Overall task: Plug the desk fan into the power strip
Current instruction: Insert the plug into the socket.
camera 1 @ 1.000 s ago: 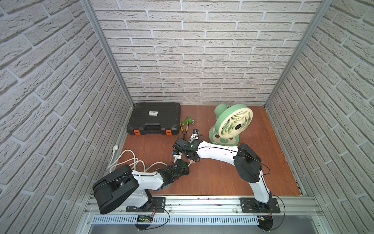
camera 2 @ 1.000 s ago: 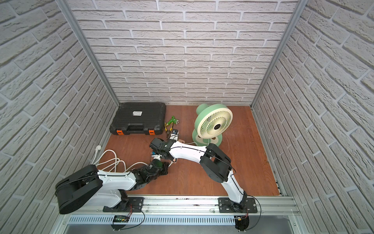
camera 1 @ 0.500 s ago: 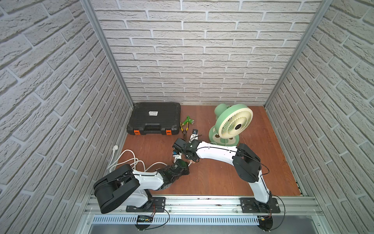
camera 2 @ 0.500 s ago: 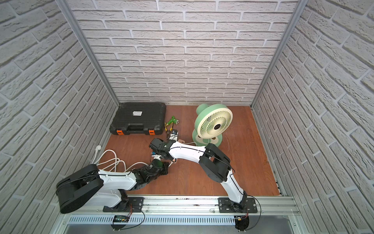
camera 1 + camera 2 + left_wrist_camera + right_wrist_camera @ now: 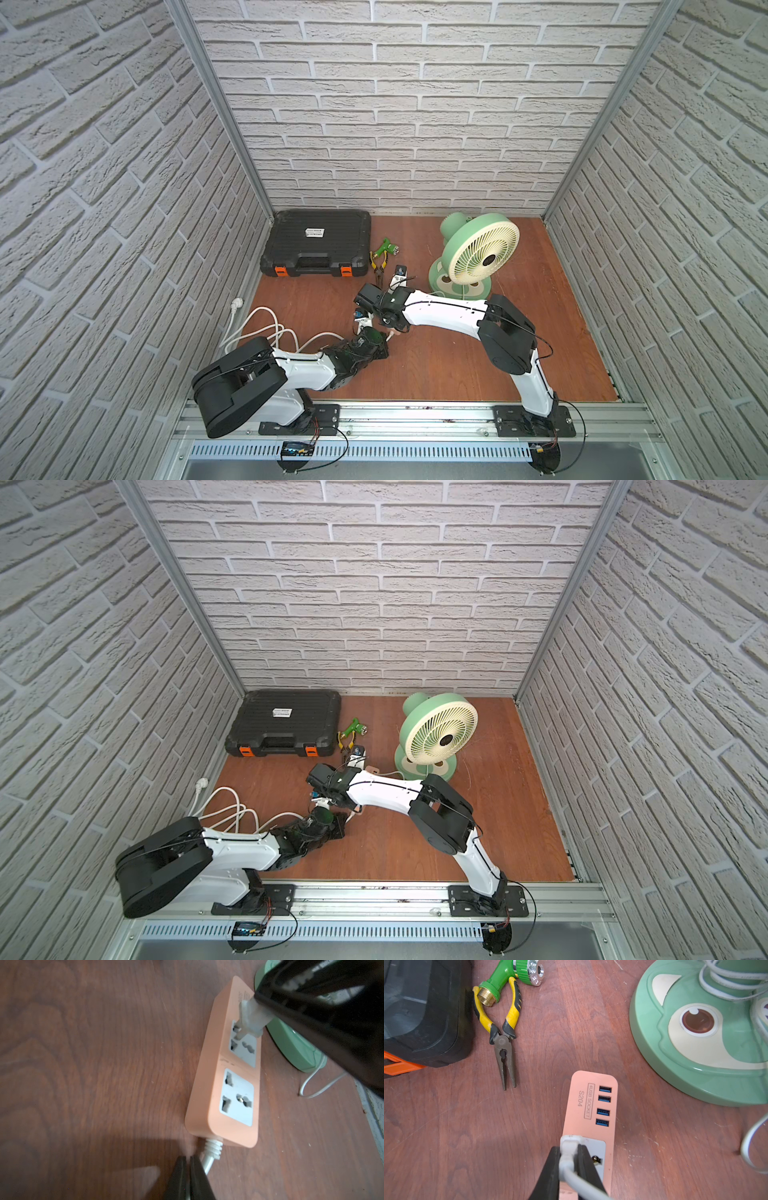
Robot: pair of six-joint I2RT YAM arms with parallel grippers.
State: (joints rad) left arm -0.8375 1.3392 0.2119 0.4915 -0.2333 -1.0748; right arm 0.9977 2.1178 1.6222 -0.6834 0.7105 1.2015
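white plug (image 5: 252,1016) touching socket (image 5: 243,1047), left wrist view

The left arm (image 5: 305,368) and right arm (image 5: 440,316) are both showing smooth white shells running back from the tool into bulky rounded black joint housings (image 5: 505,338), thin black cables (image 5: 551,354) are looping beside those housings, and the matte black wedge-shaped fingers (image 5: 550,1172) are tapering toward their tips
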